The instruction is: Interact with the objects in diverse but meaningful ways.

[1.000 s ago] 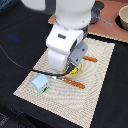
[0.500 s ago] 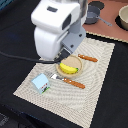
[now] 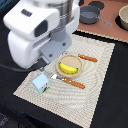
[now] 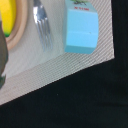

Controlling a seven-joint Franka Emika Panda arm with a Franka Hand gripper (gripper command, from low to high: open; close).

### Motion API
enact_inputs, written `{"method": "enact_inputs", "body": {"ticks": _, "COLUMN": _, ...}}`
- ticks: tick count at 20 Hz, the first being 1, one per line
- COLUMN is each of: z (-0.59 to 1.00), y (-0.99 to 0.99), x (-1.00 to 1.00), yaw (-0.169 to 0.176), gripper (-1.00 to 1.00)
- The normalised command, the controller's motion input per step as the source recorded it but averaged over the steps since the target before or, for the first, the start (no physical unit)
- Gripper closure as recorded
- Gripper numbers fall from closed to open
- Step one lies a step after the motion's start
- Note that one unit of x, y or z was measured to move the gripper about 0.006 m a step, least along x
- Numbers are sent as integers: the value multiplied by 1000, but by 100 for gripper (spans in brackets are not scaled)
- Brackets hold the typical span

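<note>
A yellow banana (image 3: pixel 68 67) lies on a round tan plate (image 3: pixel 76 59) on the striped placemat. A pale blue-white carton with a green mark (image 3: pixel 41 83) stands on the mat towards the exterior view's left. The wrist view shows the carton (image 4: pixel 82 27) lying beside the fork (image 4: pixel 42 27), with the banana (image 4: pixel 6 15) at the picture's edge. A grey pot (image 3: pixel 90 16) sits at the back. The arm's white housing (image 3: pixel 35 35) hangs above the mat's left part and hides the fingers. The tomato and the bottle are out of view.
A wooden-handled fork (image 3: pixel 70 81) and knife (image 3: pixel 87 58) lie on either side of the plate. A beige bowl (image 3: pixel 122 17) stands at the back on the exterior view's right. The placemat (image 3: pixel 95 95) lies on a black surface.
The arm has moved from over the plate towards the exterior view's left and closer to the camera. The banana and plate, partly hidden at first, now show in full. The objects have not moved.
</note>
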Motion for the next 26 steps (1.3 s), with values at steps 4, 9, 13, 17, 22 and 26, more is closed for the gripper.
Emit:
{"method": "enact_inputs", "body": {"ticks": 4, "z": -414, "y": 0, "x": -262, "yaw": -153, "gripper": -100}}
{"method": "enact_inputs", "body": {"ticks": 9, "z": -418, "y": 102, "x": -171, "yaw": -89, "gripper": -100}}
{"method": "enact_inputs", "body": {"ticks": 13, "z": -339, "y": 81, "x": -145, "yaw": -10, "gripper": -100}}
{"method": "enact_inputs", "body": {"ticks": 17, "z": -291, "y": 0, "x": -50, "yaw": 18, "gripper": -100}}
{"method": "enact_inputs", "body": {"ticks": 22, "z": -329, "y": 0, "x": -173, "yaw": 76, "gripper": -100}}
{"method": "enact_inputs", "body": {"ticks": 26, "z": -343, "y": -19, "x": -327, "yaw": 85, "gripper": -100}}
